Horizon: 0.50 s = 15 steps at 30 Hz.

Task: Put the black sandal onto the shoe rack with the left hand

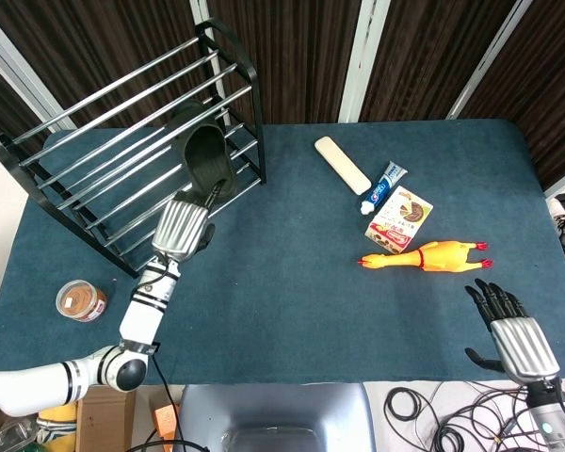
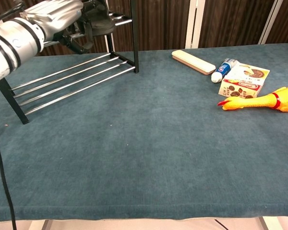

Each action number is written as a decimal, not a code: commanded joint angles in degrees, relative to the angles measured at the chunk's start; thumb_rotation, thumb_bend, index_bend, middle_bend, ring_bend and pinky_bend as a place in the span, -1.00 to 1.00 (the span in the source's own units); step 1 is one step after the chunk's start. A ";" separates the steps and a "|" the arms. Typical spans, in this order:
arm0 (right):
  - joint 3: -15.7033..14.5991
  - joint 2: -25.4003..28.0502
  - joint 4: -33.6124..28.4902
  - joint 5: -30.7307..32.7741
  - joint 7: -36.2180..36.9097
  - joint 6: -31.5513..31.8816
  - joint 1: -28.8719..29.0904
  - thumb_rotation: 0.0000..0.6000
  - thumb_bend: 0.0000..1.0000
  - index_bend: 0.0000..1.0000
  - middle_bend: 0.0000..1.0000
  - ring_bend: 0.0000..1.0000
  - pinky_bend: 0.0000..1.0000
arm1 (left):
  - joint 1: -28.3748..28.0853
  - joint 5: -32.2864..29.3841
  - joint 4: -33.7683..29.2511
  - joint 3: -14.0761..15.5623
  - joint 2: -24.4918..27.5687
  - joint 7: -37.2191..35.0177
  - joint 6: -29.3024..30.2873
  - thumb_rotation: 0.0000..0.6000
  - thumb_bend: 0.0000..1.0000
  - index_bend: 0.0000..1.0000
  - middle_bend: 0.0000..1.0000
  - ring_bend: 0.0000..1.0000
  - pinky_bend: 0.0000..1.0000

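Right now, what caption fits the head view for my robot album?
Left hand at the black sandal on the shoe rack, right hand open.

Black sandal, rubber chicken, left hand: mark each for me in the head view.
black sandal (image 1: 207, 155), head view, on its insole.
rubber chicken (image 1: 431, 255), head view, mid-body.
left hand (image 1: 182, 228), head view, silver back of the hand.
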 commanded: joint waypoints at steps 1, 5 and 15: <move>-0.02 0.04 0.04 -0.14 0.15 0.09 -0.02 1.00 -0.75 -1.00 -1.00 -1.00 -0.72 | -1.05 -0.25 1.76 -1.33 -1.43 -1.64 -0.36 1.00 -0.15 -0.80 -0.14 -0.32 -0.25; 0.07 0.14 0.06 -0.13 0.44 0.29 -0.07 1.00 -0.75 -1.00 -1.00 -1.00 -0.72 | -2.19 -0.85 3.82 -2.75 -2.64 -3.40 -1.10 1.00 -0.16 -0.80 -0.15 -0.33 -0.25; 0.16 0.18 0.04 -0.08 0.53 0.29 -0.07 1.00 -0.75 -1.00 -1.00 -1.00 -0.72 | -4.82 -2.83 11.58 -5.21 -6.00 -7.59 -3.47 1.00 -0.16 -0.82 -0.19 -0.35 -0.25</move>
